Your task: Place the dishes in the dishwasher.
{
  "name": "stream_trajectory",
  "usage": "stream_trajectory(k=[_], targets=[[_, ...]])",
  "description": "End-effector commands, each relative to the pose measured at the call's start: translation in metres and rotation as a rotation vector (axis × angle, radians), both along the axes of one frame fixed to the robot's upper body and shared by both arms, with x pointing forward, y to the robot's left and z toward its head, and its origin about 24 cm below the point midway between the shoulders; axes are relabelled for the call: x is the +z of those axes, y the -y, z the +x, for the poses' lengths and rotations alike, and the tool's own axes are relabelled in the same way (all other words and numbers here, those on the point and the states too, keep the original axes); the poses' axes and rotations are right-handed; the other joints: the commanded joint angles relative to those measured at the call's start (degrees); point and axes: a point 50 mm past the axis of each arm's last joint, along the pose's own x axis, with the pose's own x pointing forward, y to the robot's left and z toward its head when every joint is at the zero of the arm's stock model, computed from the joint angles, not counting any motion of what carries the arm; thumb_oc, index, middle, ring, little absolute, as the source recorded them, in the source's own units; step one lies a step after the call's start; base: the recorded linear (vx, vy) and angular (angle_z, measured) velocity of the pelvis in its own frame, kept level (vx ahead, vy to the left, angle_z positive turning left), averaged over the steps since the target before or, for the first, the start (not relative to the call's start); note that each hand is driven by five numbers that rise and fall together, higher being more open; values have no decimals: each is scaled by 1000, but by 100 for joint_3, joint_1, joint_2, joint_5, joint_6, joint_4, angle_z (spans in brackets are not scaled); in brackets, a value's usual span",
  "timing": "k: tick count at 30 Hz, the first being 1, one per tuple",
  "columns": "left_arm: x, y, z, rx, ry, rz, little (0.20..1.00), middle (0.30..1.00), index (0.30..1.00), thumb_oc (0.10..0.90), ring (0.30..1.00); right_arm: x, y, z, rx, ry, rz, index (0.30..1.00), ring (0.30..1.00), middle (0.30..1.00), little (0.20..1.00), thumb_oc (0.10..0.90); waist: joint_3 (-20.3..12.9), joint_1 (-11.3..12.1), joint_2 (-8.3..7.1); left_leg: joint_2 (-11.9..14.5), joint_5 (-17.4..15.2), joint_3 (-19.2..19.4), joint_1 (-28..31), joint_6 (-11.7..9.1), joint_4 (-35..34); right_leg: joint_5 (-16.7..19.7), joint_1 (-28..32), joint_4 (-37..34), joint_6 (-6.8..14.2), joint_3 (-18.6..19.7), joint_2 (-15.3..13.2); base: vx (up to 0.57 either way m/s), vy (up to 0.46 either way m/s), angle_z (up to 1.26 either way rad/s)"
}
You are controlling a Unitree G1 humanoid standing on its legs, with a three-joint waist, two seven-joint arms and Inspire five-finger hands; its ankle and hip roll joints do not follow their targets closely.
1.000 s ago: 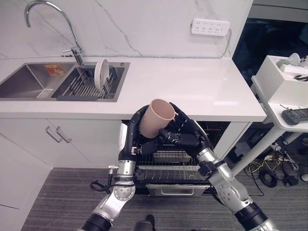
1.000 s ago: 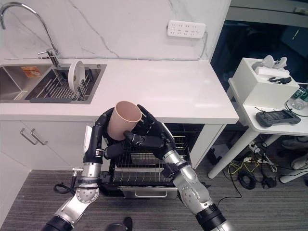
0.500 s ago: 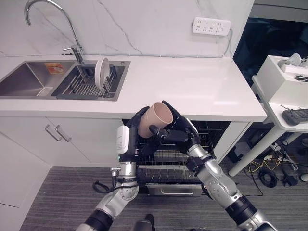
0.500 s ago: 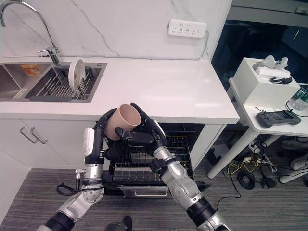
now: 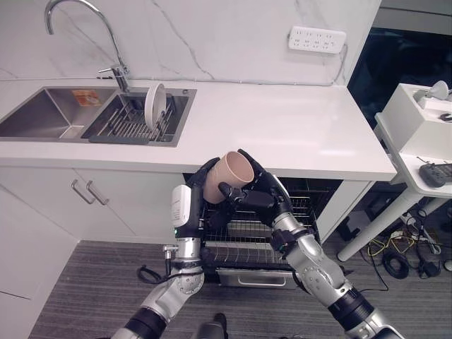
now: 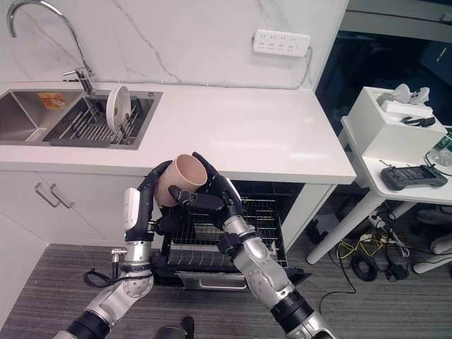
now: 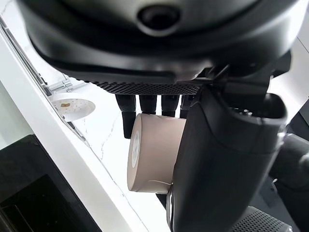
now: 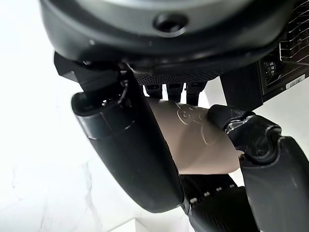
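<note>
A white counter [image 5: 282, 127] carries a sink [image 5: 42, 116] at its 9 o'clock end, where a white plate [image 5: 154, 106] stands upright, apparently in a rack [image 5: 131, 123].

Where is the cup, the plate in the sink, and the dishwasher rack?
cup [image 5: 229, 175]: left eye view, on its tan side wall.
plate [image 5: 152, 107]: left eye view, on its white face, standing in the sink rack.
dishwasher rack [image 6: 263, 215]: right eye view, on its wire grid.

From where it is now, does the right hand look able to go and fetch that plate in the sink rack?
Probably not yet: the right hand is curled round the cup together with the left hand, and the plate stands well off to the robot's left.
</note>
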Motion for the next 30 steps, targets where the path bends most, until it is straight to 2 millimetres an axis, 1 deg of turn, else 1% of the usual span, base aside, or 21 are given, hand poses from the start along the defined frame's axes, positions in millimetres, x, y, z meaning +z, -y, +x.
stream_trajectory(k=[1,9,15,16,17,18,21,24,25,26,27,28,30], targets=[[44,34,8,-191,235,20,300,300,300,400,300,74,-28,8,75,316,145,300,300,300,300,400,-178,6,-102,-153,-1096,217,244,65,403,-29,131,-288,162,363,219,0,0,0],[44,38,8,-214,238,40,300,300,300,400,300,81,-29,8,62,383,130,300,300,300,300,400,-171,25,-89,-141,-1087,233,235,63,403,-28,148,-288,161,320,211,0,0,0],[43,40,9,-239,208,46,300,300,300,400,300,89,-28,8,58,414,144,300,300,300,300,400,-182,32,-85,-141,-1089,230,236,60,403,-28,157,-288,166,313,207,0,0,0],[42,40,9,-244,204,48,580,580,580,587,580,90,-28,7,56,418,150,300,300,300,300,400,-182,33,-87,-138,-1091,232,238,62,403,-30,158,-288,164,313,206,0,0,0],[42,40,9,-245,202,48,580,580,580,587,580,91,-28,7,55,420,152,300,300,300,300,400,-182,32,-88,-139,-1091,232,239,62,403,-31,158,-288,164,315,207,0,0,0],[41,41,9,-247,197,46,900,900,900,800,900,92,-27,8,49,427,164,300,300,300,300,400,-181,32,-90,-139,-1090,232,238,63,403,-32,158,-288,161,318,210,0,0,0],[39,40,9,-245,178,38,900,900,900,800,900,97,-23,7,7,449,196,300,300,300,300,400,-187,36,-82,-133,-1092,234,247,65,403,-38,163,-288,154,322,214,3,0,2],[36,37,10,-217,163,33,900,900,900,800,900,104,-11,10,-75,471,229,300,300,300,300,400,-189,31,-71,-127,-1089,230,253,66,403,-40,166,-288,153,332,219,6,1,8],[35,34,10,-199,162,34,900,900,900,800,900,107,-5,10,-110,481,245,300,300,300,300,400,-188,25,-71,-122,-1090,232,255,66,403,-39,165,-288,153,332,220,3,0,6],[34,29,10,-164,160,32,900,900,900,800,900,111,9,11,-179,502,273,300,300,300,300,400,-187,9,-71,-111,-1090,243,257,64,403,-34,163,-288,155,329,220,1,-1,5],[34,29,9,-165,160,32,900,900,900,800,900,111,9,11,-179,502,272,300,300,300,300,400,-188,11,-71,-111,-1090,243,257,64,403,-34,164,-288,155,329,220,0,0,0],[34,20,10,-124,162,31,900,900,900,800,900,114,26,10,-249,514,300,300,300,300,300,400,-186,-22,-66,-96,-1090,259,258,65,403,-28,160,-288,156,331,222,0,0,0],[34,15,10,-95,160,25,900,900,900,800,900,115,37,9,-296,525,316,300,300,300,300,400,-182,-47,-62,-88,-1091,270,259,64,403,-23,157,-288,160,339,224,0,0,0]])
